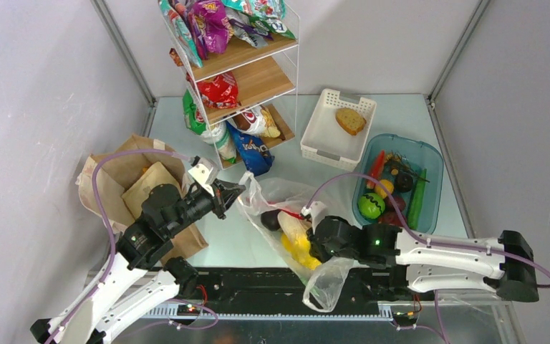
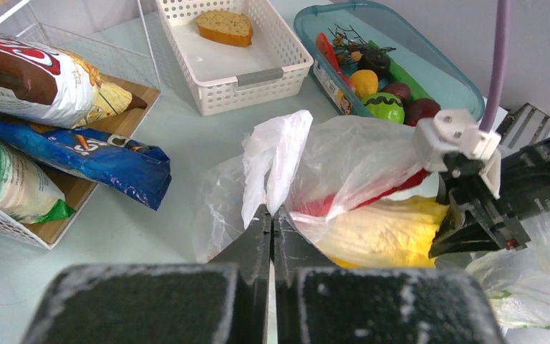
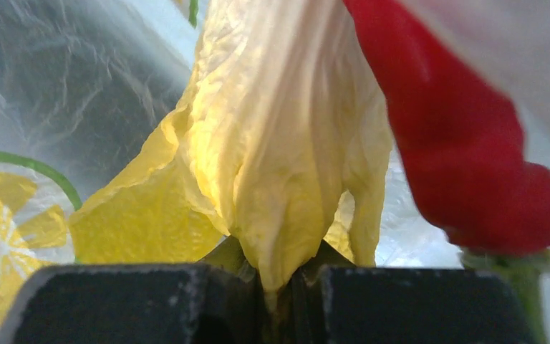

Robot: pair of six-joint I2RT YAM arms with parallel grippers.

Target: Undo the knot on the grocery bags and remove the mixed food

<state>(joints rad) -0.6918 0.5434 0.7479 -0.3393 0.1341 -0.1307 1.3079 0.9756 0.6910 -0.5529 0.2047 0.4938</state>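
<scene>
Carrier bag, from above, lies between both arms. Left wrist view: left gripper is clenched on its limp handle. Right wrist view: right gripper pinches a crinkled yellow wrapper beside the red chili. The film looks thin and slippery, so bunched folds should hold best.

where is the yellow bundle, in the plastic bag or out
In: the plastic bag's lemon-print film surrounds the yellow bundle and red chili; right gripper pinches the bundle.
</scene>
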